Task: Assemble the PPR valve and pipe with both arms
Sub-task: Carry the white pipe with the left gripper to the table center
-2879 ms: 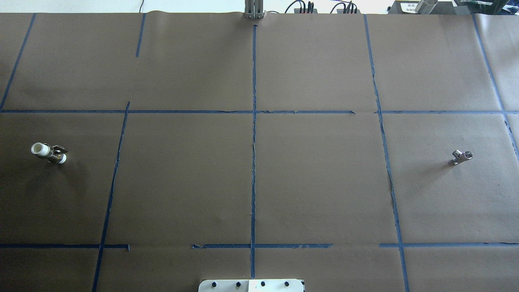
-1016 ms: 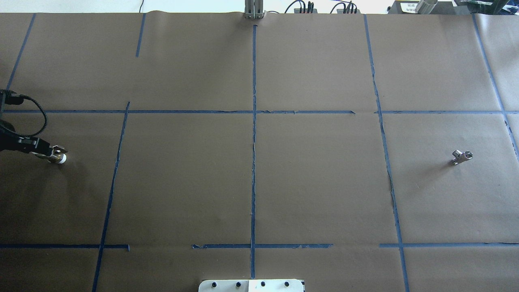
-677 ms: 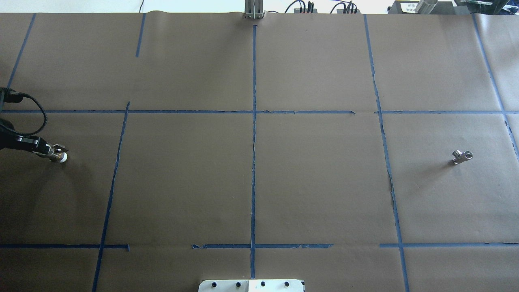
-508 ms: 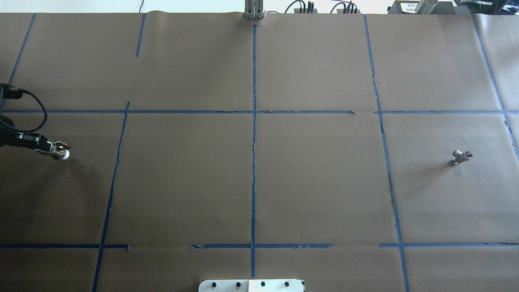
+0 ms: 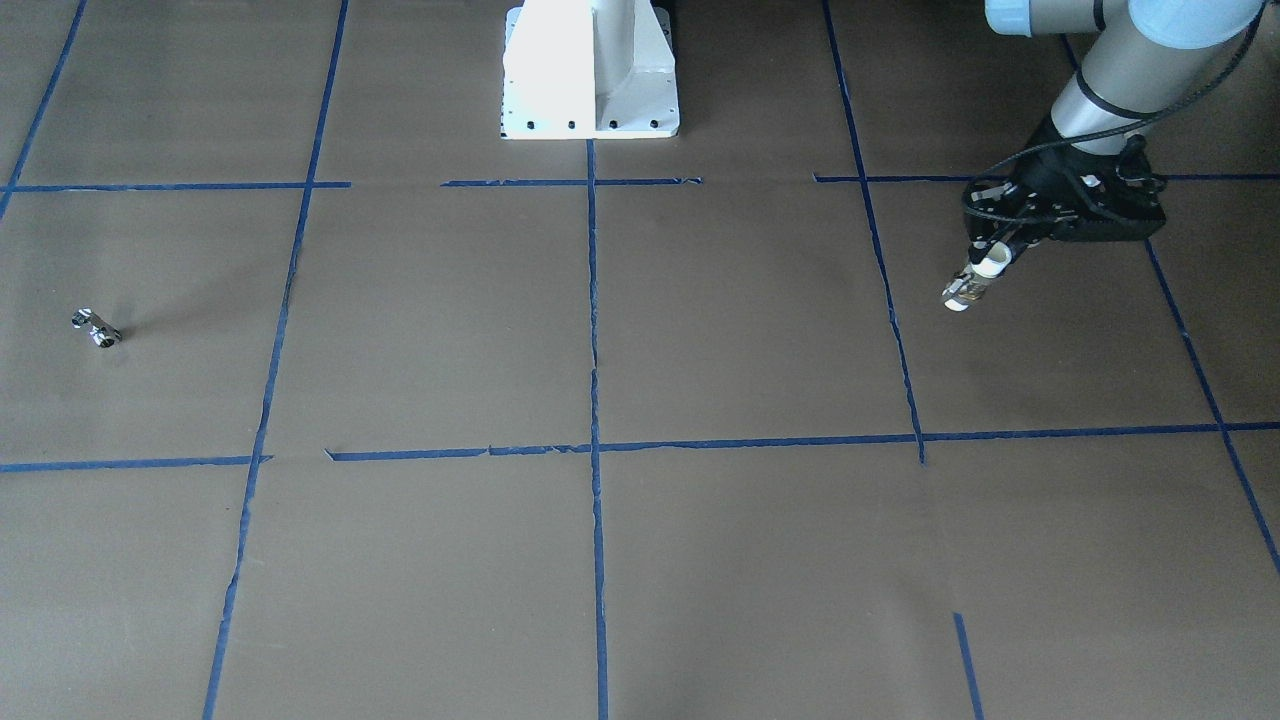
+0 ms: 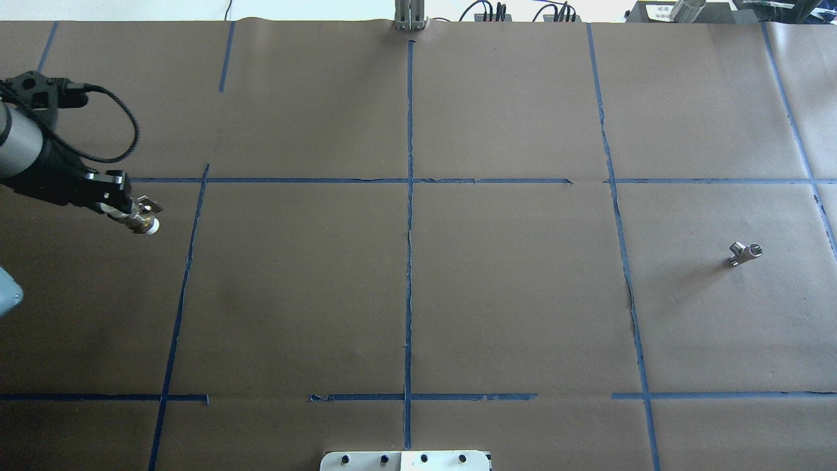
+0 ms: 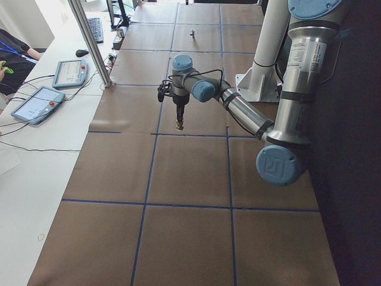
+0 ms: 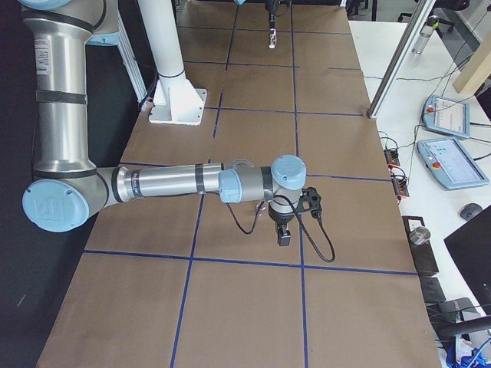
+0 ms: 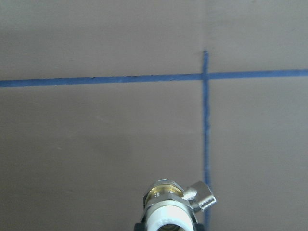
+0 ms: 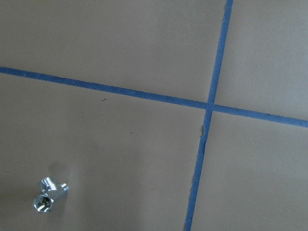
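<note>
My left gripper [image 6: 128,211] is shut on the upper white end of the PPR valve [image 6: 145,222] and holds it upright, clear of the table at the left. The valve also shows in the front-facing view [image 5: 963,291], under the gripper [image 5: 990,260], and in the left wrist view [image 9: 169,202], with its brass middle and side lever. The chrome pipe [image 6: 745,252] lies alone on the table at the far right, and also shows in the right wrist view [image 10: 49,195]. My right gripper [image 8: 285,238] shows only in the exterior right view, above the table. I cannot tell if it is open.
The table is covered in brown paper [image 6: 510,288] with a grid of blue tape lines. The white pedestal base [image 5: 590,70] stands at the robot's edge. An aluminium post [image 7: 89,42] and teach pendants [image 7: 37,102] stand along the far side.
My left arm came in, closed on the valve, lifted it off the table and carried it right and away from the robot. The pipe has not moved.
</note>
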`<state>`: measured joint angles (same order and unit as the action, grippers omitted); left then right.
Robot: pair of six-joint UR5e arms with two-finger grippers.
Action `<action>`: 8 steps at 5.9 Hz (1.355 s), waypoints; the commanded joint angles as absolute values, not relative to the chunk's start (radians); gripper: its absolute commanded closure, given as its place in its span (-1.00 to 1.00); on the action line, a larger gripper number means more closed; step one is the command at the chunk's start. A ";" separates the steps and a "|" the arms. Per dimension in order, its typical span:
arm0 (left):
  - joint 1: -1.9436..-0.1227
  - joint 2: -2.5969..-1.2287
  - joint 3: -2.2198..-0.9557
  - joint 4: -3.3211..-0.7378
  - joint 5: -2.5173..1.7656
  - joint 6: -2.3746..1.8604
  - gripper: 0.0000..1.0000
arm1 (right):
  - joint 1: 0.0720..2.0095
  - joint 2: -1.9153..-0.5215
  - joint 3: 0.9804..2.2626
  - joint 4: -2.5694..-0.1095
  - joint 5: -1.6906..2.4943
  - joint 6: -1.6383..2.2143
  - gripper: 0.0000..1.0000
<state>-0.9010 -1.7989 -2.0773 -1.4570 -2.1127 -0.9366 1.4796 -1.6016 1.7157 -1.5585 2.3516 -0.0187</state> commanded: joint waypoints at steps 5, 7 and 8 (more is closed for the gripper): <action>-0.537 -2.443 -1.598 -1.440 -1.882 -1.620 1.00 | 1.480 -1.601 1.713 -1.559 2.352 -0.018 -1.00; -0.509 -2.503 -1.496 -1.474 -1.876 -1.643 1.00 | 1.480 -1.605 1.713 -1.560 2.353 -0.018 -1.00; -0.508 -2.510 -1.485 -1.474 -1.876 -1.643 1.00 | 1.480 -1.606 1.712 -1.559 2.352 -0.018 -1.00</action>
<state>-0.5124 -2.4983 -1.5039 -1.4705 -1.8768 -1.6386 1.4803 -1.6046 1.7127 -1.5592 2.3523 -0.0184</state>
